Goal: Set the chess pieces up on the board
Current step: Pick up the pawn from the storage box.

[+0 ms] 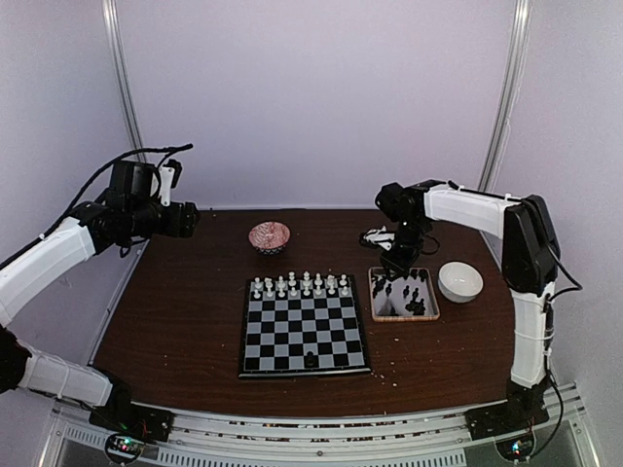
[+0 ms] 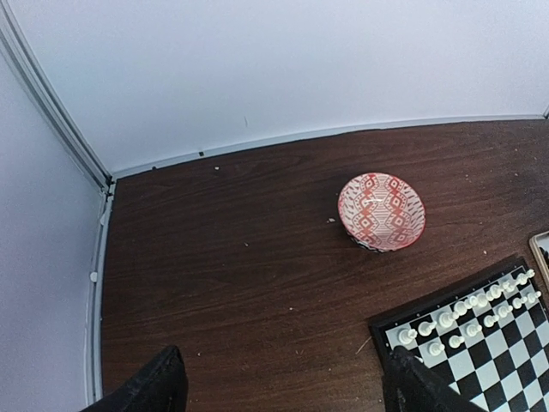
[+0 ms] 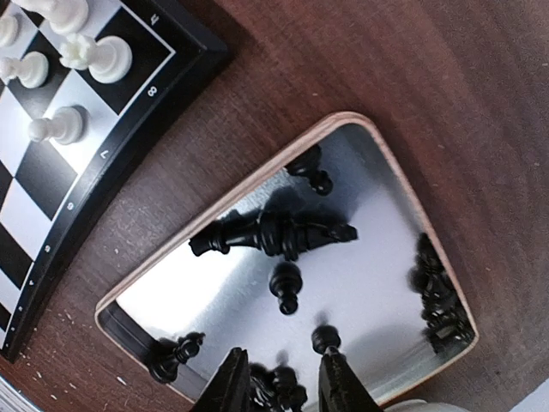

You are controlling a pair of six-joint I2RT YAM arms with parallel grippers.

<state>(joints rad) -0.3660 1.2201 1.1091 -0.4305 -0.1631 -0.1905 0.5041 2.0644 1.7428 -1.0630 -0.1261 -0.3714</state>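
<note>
On the dark wooden surface (image 1: pixel 185 321), midway between my two arms, lies the board (image 1: pixel 292 331), a flat square of black and silver-grey chequers with a thin black rim. White pieces (image 1: pixel 300 285) stand upright in two rows along its far edge. Just to the right of the board, not touching it, sits a wooden-rimmed tray (image 1: pixel 435 297) with a shiny grey floor. It holds the black pieces (image 3: pixel 270 233): a few lie on their sides near the middle, and others cluster along the edges and in the corners. The right fingers (image 3: pixel 343 386) hang low over the far end of the tray. They stand a little apart with a knot of black pieces between them, and I cannot tell whether they pinch one. The left fingers (image 2: pixel 146 390) are spread wide, raised above bare wood at the far left of the surface, well apart from the board. A red-and-white patterned bowl (image 1: pixel 270 236) rests beyond the board, near the back wall. A plain white bowl (image 1: pixel 459 281) sits just right of the tray.
</note>
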